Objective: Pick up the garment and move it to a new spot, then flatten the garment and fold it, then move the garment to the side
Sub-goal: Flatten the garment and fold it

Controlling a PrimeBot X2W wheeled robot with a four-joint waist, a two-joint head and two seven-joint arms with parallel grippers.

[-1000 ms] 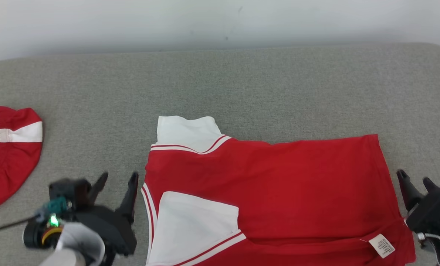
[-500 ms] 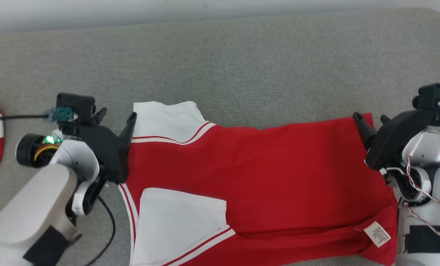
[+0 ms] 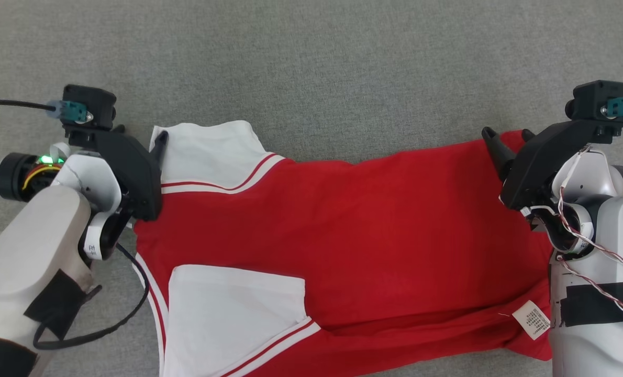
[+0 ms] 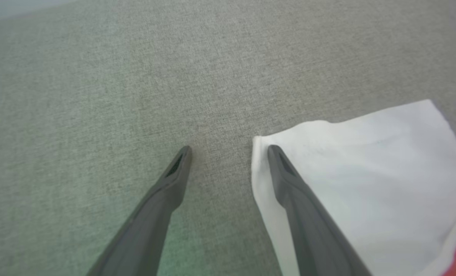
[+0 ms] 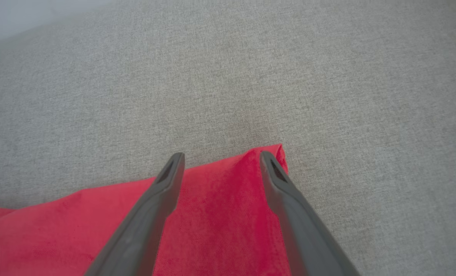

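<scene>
Worktop (image 3: 311, 57) of grey woven fabric carries a red short-sleeved garment (image 3: 374, 225) with white sleeves and striped trim. It lies flat, sleeves toward the robot's left and hem toward its right. Left gripper (image 4: 228, 149): fingers spread wide, empty, straddling the corner of the far white sleeve (image 4: 366, 161), one over cloth, one over bare worktop. Right gripper (image 5: 221, 155): fingers wide, empty, over the hem's far corner. Small white care label (image 3: 532, 320) sits near the hem.

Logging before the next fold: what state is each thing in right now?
garment: spread on the grey surface, ungripped.
left gripper: open, fingers straddling the white sleeve corner.
right gripper: open, fingers over the far red corner.
care label: exposed, facing up.
</scene>
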